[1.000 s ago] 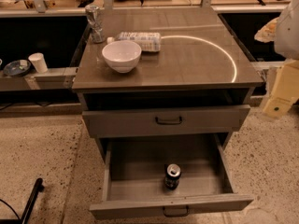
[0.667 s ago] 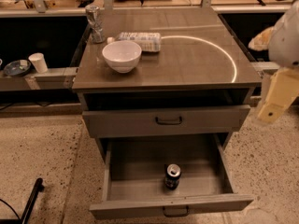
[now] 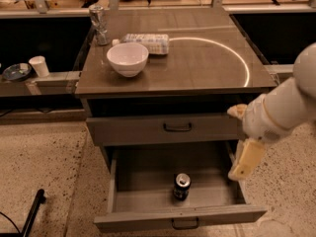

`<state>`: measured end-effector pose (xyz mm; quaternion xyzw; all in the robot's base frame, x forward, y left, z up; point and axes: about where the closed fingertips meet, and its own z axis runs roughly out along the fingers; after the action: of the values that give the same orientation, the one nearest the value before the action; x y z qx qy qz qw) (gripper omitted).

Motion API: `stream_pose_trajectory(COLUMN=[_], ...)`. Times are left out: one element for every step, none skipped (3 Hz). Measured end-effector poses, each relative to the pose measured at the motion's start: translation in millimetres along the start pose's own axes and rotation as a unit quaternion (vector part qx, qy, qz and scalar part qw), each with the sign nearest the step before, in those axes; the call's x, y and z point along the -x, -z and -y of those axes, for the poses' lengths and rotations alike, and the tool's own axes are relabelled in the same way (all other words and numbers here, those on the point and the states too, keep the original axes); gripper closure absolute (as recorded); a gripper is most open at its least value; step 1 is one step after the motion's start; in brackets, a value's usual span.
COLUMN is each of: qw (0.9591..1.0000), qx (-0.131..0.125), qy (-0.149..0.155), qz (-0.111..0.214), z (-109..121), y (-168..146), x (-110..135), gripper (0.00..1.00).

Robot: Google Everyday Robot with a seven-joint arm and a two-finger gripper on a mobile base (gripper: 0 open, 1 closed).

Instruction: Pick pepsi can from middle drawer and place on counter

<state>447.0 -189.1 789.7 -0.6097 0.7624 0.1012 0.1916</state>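
Note:
The pepsi can (image 3: 181, 186), dark with a silver top, stands upright near the front middle of the open middle drawer (image 3: 143, 181). The drawer is pulled out, and its front panel carries a small black handle. The counter (image 3: 197, 65) is the glossy grey-brown cabinet top with a bright arc. My gripper (image 3: 244, 163) hangs from the white arm entering from the right. It points down over the drawer's right wall, to the right of the can and above it, apart from it.
On the counter stand a white bowl (image 3: 127, 59), a lying clear plastic bottle (image 3: 143, 42) and a silver can. The upper drawer (image 3: 168, 128) is shut. A white cup (image 3: 38, 66) and a dark dish (image 3: 16, 72) sit on the left ledge. A black rod (image 3: 32, 211) lies on the floor.
My arm has swung left and down from beside the counter's right edge to the open drawer's right side. The can has not moved.

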Motion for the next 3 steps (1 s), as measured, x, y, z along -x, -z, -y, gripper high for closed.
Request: stream_pose_trajectory(qw=[0.9998,0.9999,0.999], qx=[-0.013,0.004,0.013], qy=[-0.007,0.004,-0.026], qz=[0.012,0.01,0.033], z=[4.1,-0.2,4.8], y=[-21.0,-22.1,-63.2], x=[-7.7,-3.2,-15.1], gripper=[0.0,0.0,0.0])
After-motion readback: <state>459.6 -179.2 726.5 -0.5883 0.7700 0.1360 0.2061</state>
